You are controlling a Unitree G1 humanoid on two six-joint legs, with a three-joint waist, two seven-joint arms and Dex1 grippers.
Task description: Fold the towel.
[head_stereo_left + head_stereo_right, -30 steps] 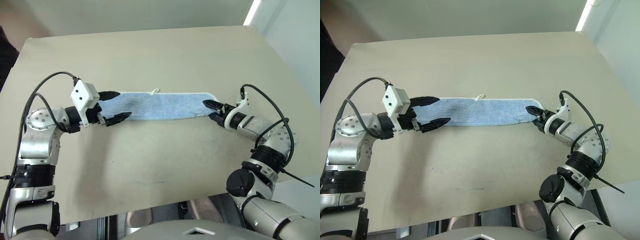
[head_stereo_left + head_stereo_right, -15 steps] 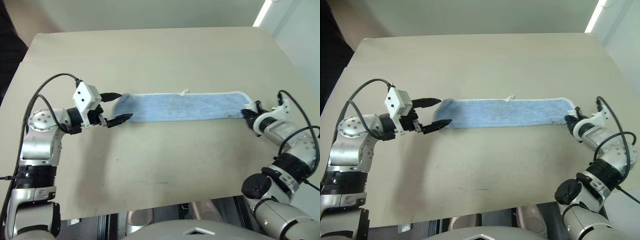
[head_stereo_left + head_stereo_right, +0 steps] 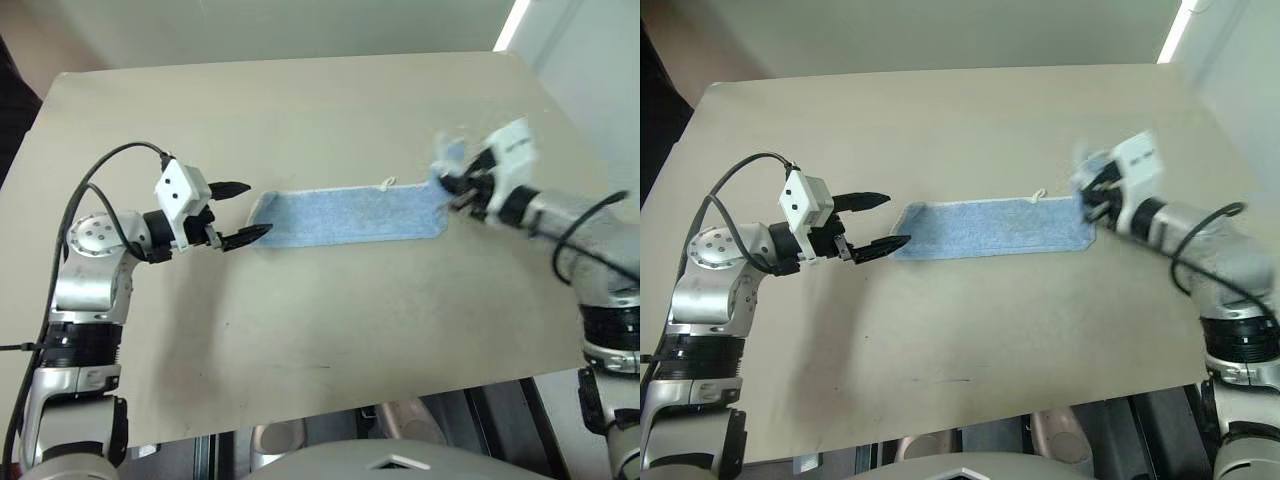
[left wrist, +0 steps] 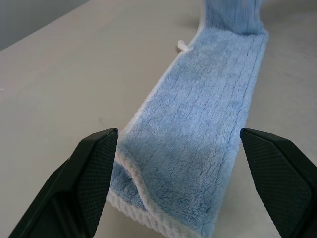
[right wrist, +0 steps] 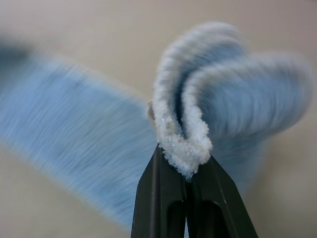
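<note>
The light blue towel (image 3: 345, 217) lies as a long strip across the middle of the tan table (image 3: 300, 110), a small white loop (image 3: 386, 184) on its far edge. My right gripper (image 3: 457, 188) is shut on the towel's right end and holds that end lifted off the table; in the right wrist view the white-edged cloth (image 5: 185, 134) bunches between the fingers. My left gripper (image 3: 240, 213) stands open just left of the towel's left end, one finger (image 4: 94, 173) on each side of that end, not touching it.
The table's front edge (image 3: 330, 415) runs close below the arms, and its right edge (image 3: 565, 120) lies just beyond my right arm. Bare tabletop stretches behind and in front of the towel.
My right gripper shut on the towel's right end, rolled over, then lifted it and carried it leftward. The left end slid right, toward the tips of my open left fingers, which kept still.
</note>
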